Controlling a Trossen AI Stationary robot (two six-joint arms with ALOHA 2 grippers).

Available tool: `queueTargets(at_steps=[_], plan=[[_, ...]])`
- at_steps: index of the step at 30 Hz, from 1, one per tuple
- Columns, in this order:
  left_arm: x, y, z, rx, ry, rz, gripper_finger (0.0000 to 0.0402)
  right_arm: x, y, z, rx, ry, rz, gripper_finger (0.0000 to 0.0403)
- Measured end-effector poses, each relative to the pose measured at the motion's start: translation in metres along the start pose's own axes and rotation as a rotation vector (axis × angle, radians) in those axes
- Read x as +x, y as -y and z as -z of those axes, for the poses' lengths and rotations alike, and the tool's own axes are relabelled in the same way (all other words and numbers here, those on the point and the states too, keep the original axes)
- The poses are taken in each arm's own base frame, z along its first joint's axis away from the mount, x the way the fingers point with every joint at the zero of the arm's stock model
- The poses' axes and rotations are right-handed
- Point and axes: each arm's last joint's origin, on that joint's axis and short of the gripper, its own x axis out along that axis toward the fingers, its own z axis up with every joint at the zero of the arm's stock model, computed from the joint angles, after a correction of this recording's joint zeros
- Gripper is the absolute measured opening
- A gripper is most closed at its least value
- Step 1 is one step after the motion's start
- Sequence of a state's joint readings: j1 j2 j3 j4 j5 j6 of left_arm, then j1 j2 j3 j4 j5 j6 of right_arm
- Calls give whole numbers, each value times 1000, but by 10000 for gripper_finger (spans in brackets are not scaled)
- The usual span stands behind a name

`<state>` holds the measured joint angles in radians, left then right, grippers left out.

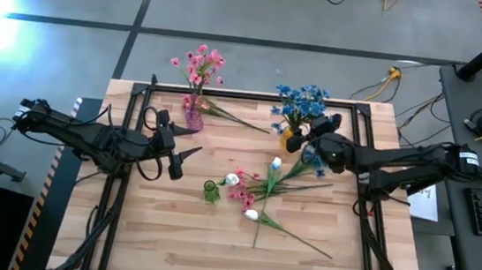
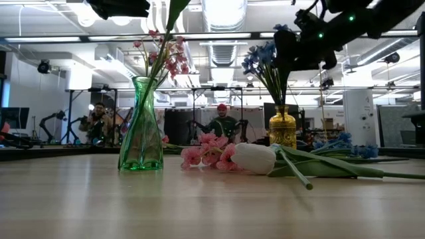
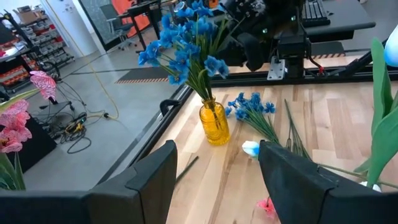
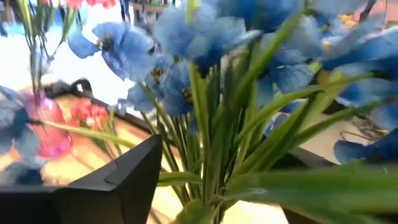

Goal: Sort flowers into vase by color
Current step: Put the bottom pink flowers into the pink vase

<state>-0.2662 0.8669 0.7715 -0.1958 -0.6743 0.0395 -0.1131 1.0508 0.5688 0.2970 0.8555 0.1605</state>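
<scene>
A yellow vase at the table's far right holds bright blue flowers. My right gripper is open right beside that bunch. In the right wrist view the green stems stand beside one dark finger, and leaves hide the other finger. A pink vase holds pink flowers. A small green vase stands mid-table. Loose white, pink and blue sprigs lie flat on the table. My left gripper is open and empty, left of the green vase.
A black frame runs round the table's far edge and sides. The loose sprigs' long stems spread toward the near right. People sit in the room beyond the table. Bare wood lies along the near edge.
</scene>
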Motion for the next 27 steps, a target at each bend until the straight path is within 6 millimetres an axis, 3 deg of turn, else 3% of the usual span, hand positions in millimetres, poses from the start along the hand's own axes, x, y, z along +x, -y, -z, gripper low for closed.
queueTargets(at_steps=[11, 27], plan=[[0, 0, 0, -4, 0, 0, 211, -1, 1, 0, -32, -94, 18, 336], [0, 0, 0, -7, 0, 1, 211, -3, 2, 9, -25, -175, -17, 343]])
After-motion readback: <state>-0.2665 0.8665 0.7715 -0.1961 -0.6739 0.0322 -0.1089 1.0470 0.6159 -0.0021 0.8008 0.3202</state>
